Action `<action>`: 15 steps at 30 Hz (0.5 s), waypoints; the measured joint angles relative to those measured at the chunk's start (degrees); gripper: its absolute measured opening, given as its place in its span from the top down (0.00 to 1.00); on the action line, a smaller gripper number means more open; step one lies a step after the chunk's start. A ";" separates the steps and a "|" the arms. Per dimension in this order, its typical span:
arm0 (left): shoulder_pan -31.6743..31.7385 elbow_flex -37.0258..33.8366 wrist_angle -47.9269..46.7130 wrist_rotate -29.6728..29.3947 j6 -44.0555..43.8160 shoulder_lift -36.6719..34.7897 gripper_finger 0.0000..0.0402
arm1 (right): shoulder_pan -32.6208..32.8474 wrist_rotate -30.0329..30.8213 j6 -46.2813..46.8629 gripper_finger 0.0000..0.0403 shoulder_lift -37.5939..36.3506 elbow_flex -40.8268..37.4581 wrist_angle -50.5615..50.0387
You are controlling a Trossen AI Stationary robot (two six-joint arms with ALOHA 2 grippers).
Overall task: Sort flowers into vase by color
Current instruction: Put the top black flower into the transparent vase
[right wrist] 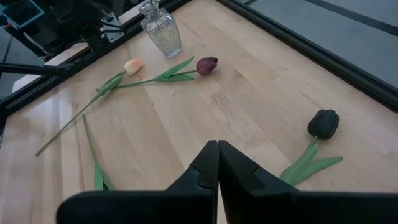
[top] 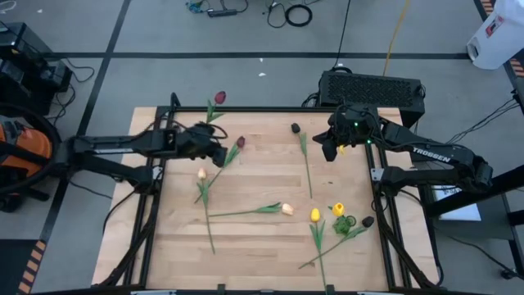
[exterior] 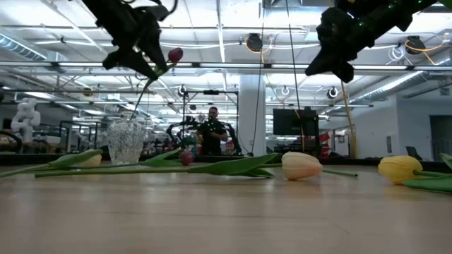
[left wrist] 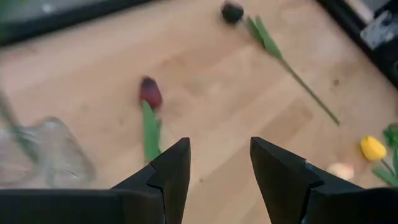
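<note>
Hovering with jaws parted and empty, the left gripper [left wrist: 219, 171] sits just short of the dark red tulip [left wrist: 150, 93] beside the glass vase [left wrist: 43, 152]; right gripper [right wrist: 217, 163] closed, empty.

The wooden counter [top: 270, 238] lies under both dark arms. The left claw [top: 218, 152] hangs over the counter's far left part, just beside a dark red tulip [top: 240, 142] whose stem slants down toward a cream-peach tulip [top: 201, 174]. Another dark red tulip [top: 219, 97] stands at the far edge, its head past the frame. The right claw [top: 330, 152] hangs near the far right corner, beside a near-black tulip [top: 295, 129] with a long stem. Nearer the front lie a peach tulip [top: 287, 209], two yellow tulips [top: 315, 215], and another dark head [top: 368, 221]. A black box [top: 372, 86] sits behind the counter.
</note>
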 joint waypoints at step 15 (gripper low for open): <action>-3.20 12.58 0.25 2.45 -0.57 19.91 0.56 | 0.00 0.03 -0.13 1.00 0.00 0.00 -2.35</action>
